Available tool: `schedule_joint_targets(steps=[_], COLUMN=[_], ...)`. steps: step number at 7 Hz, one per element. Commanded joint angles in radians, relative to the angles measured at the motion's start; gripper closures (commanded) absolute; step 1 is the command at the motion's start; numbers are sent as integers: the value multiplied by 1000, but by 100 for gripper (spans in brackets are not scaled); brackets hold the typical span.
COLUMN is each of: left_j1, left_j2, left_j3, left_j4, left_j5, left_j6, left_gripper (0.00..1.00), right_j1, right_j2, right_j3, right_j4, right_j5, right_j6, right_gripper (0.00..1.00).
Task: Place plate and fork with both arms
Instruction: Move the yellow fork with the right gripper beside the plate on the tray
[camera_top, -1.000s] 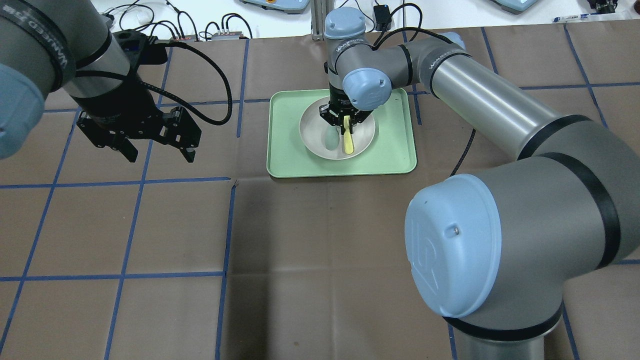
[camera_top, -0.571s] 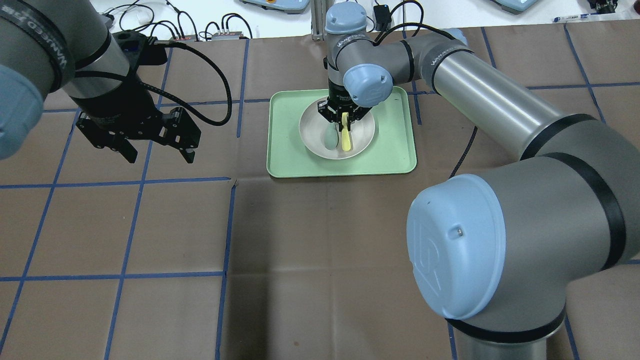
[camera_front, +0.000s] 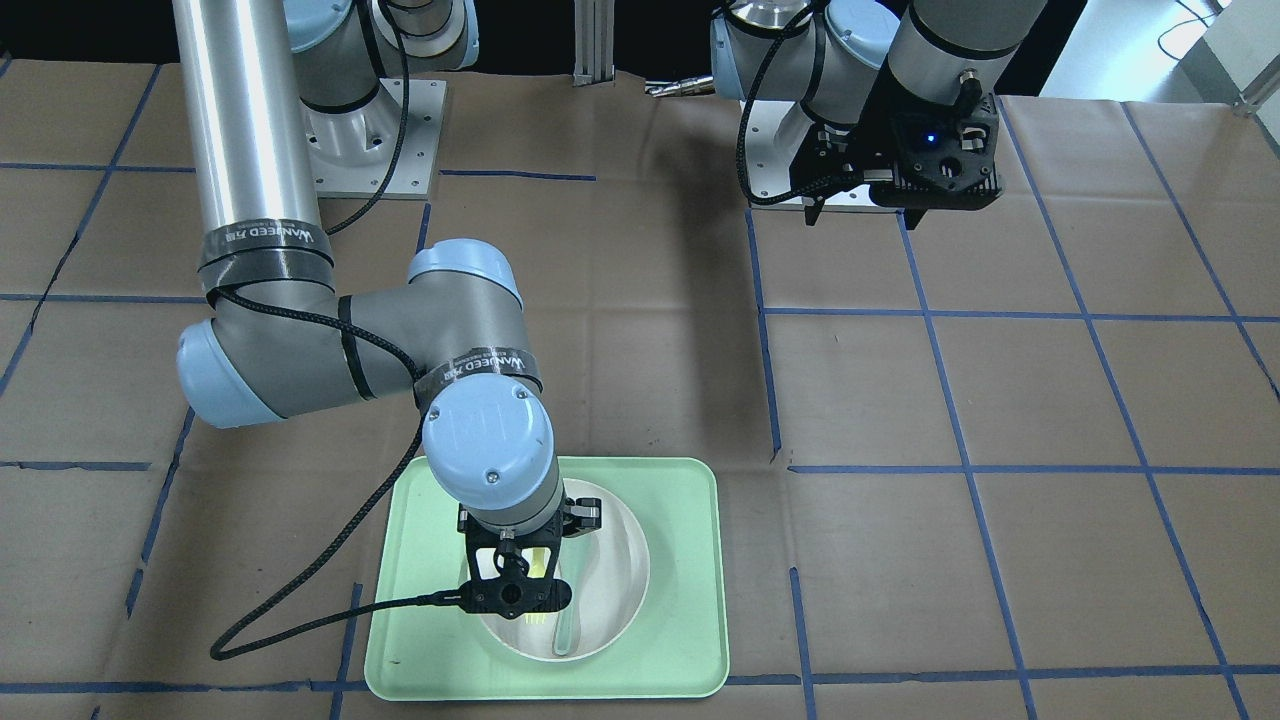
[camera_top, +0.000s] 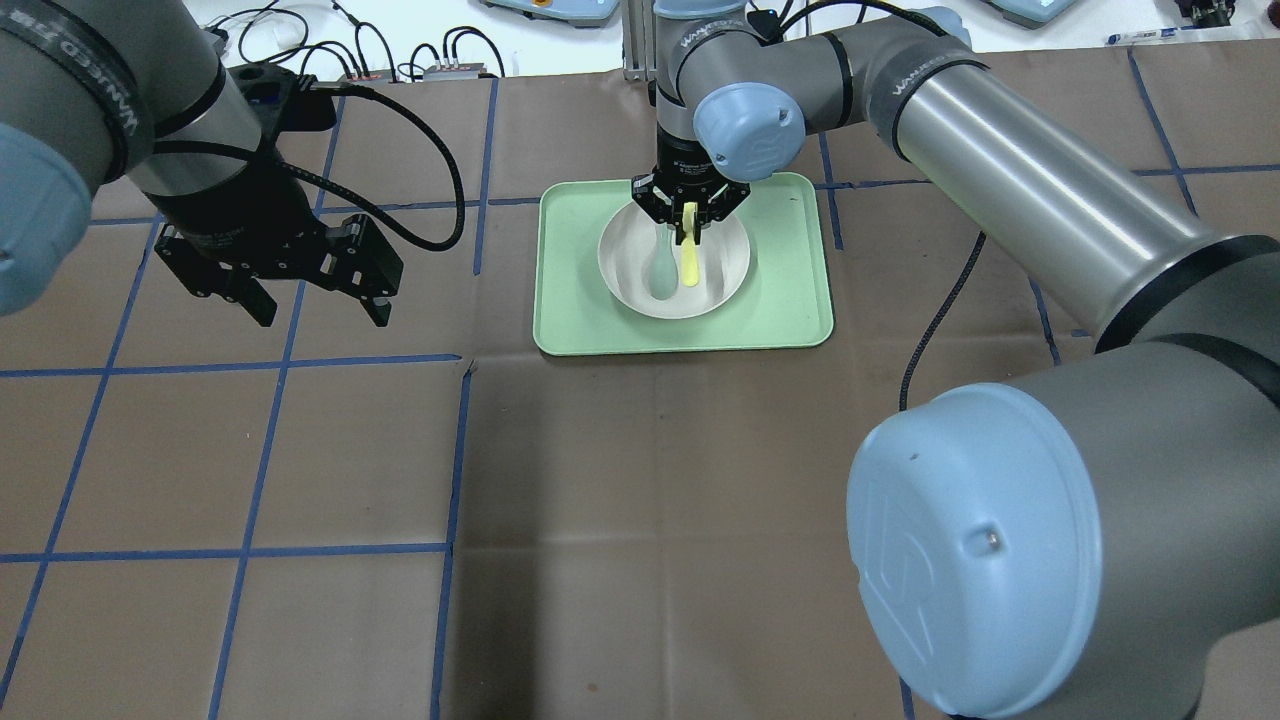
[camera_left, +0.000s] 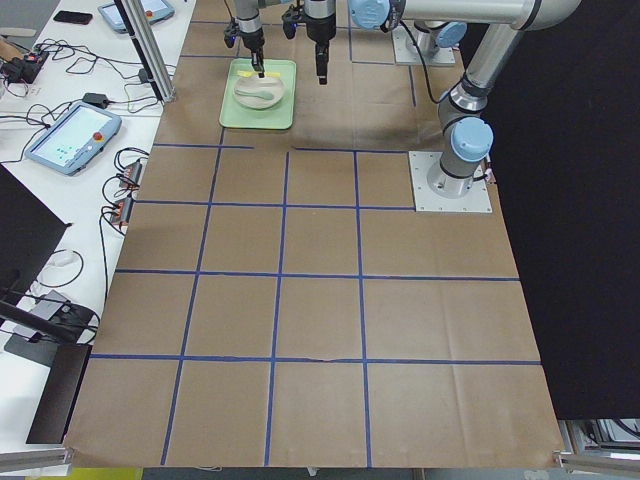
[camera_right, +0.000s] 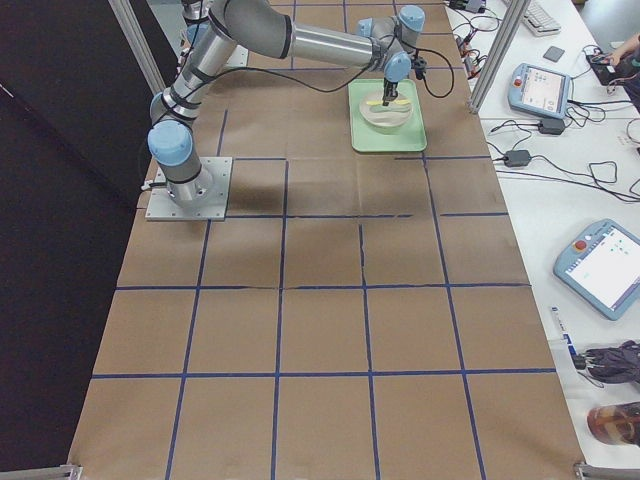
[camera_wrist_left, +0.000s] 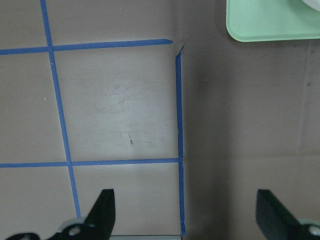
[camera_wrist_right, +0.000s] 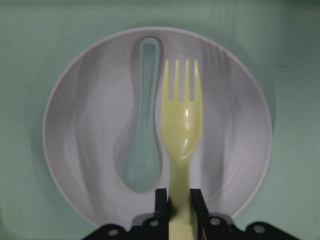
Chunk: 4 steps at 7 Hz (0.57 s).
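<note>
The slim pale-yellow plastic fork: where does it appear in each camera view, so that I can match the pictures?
Exterior front-facing: pale-yellow plastic fork low, left of centre, partly hidden.
Overhead exterior: upper centre.
Exterior left: near the top, left of centre, tiny.
Exterior right: near the top, right of centre, tiny.
Left wrist-mounted: not in it.
Right wrist-mounted: centre, tines upward.
Shared landmark: rectangular mint-green tray beneath it.

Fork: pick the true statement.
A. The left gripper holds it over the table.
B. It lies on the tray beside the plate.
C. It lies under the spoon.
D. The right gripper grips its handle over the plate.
D: the right gripper is shut on the handle of the fork, whose tines reach out over the plate, beside the spoon.
</note>
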Motion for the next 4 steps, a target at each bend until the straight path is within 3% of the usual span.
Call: schedule_joint_targets(steps=[1, 2, 4], left_j1=[0, 0, 0], left_j2=[-2, 3, 3], left_j3=[0, -1, 0], left_j4=[-1, -6, -9], left_j5=[0, 0, 0], left_j6=[0, 0, 0], left_gripper=[1, 1, 1], right_j1=[-58, -91, -135], right_j2=[-19, -23, -11], right_j3=[13, 19, 55], right_j4=[27, 46, 34], right_j5=[-16, -80, -86], right_j6=[-10, -14, -52], right_gripper=[98, 97, 97])
